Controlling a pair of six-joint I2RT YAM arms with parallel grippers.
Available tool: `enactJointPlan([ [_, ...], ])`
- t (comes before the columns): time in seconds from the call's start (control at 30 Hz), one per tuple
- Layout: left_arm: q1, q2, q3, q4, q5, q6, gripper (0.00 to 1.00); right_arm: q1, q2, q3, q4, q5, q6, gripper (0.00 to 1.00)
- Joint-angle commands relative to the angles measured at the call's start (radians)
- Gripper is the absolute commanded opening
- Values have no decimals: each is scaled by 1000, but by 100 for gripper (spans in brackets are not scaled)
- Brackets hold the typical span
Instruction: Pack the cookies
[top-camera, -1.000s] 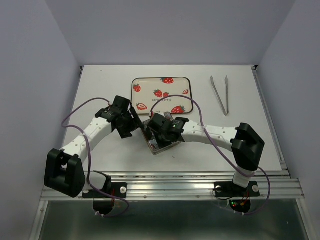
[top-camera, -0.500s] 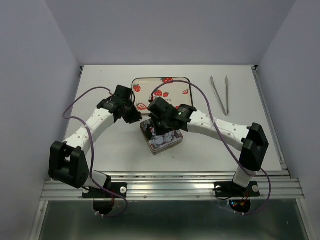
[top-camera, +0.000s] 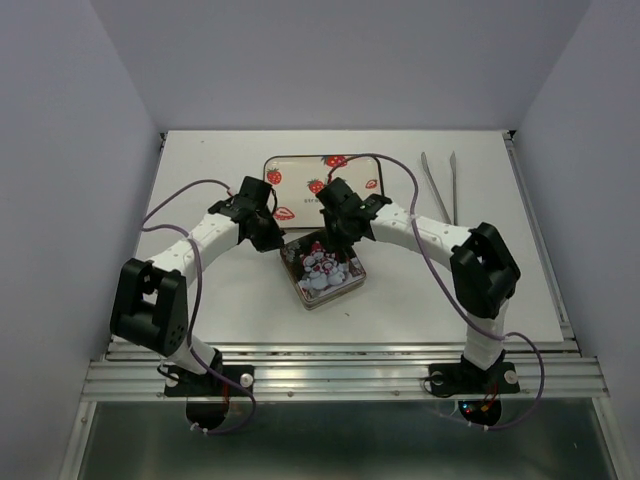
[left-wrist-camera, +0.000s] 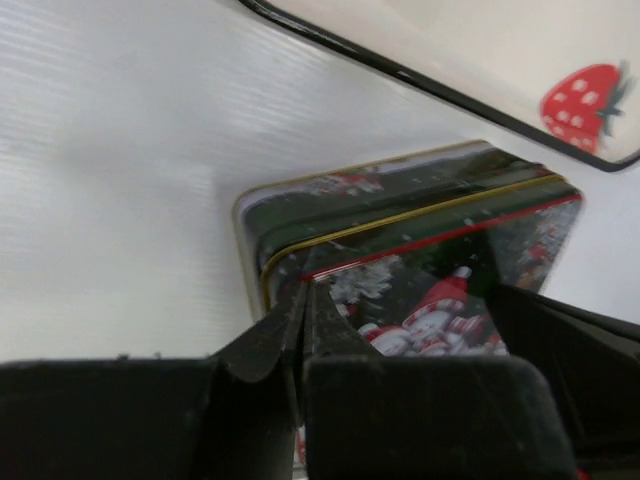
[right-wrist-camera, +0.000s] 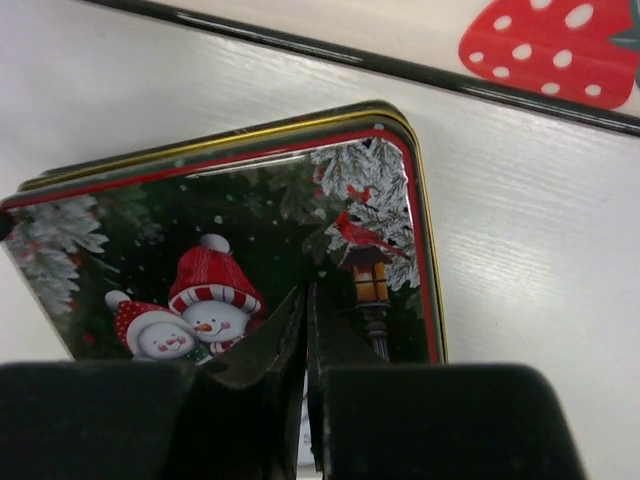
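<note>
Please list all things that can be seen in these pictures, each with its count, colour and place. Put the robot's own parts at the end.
tin: one; dark green lid with snowmen, red and gold edge; lid on, middle of the table, just in front of the tray
tray: one; cream with red strawberries, black rim; behind the tin
tongs: one pair; grey metal; far right of the table
cookies: none visible
table: one; white
left arm: one; white and black, purple cable; reaches in from the left
right arm: one; same colours; reaches in from the right
left gripper: one; black; shut, holds nothing, tips over the tin's lid
right gripper: one; black; shut, holds nothing, tips over the lid
</note>
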Motion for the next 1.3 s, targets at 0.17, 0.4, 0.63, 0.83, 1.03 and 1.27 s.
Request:
enactJointPlan([
  [0.17,-5,102,-62,-21,-68,18,0,7,49,-49,70,-9,-6,7],
  [0.4,-1,96,37,-70,-111,47,0,7,37,101,12,-3,-58,9],
  [0.63,6,101,312,-148,-145,35,0,7,36,285,-60,-72,-95,9],
  [0.83,51,55,431,-295,-138,18,30,7,-7,351,-266,112,-8,26],
  [1.03,118,-29,441,-421,-119,-1,99,-63,-102,302,-326,176,163,100],
  [1.27,244,-45,425,-473,-190,38,99,-253,-250,89,-338,245,295,100],
])
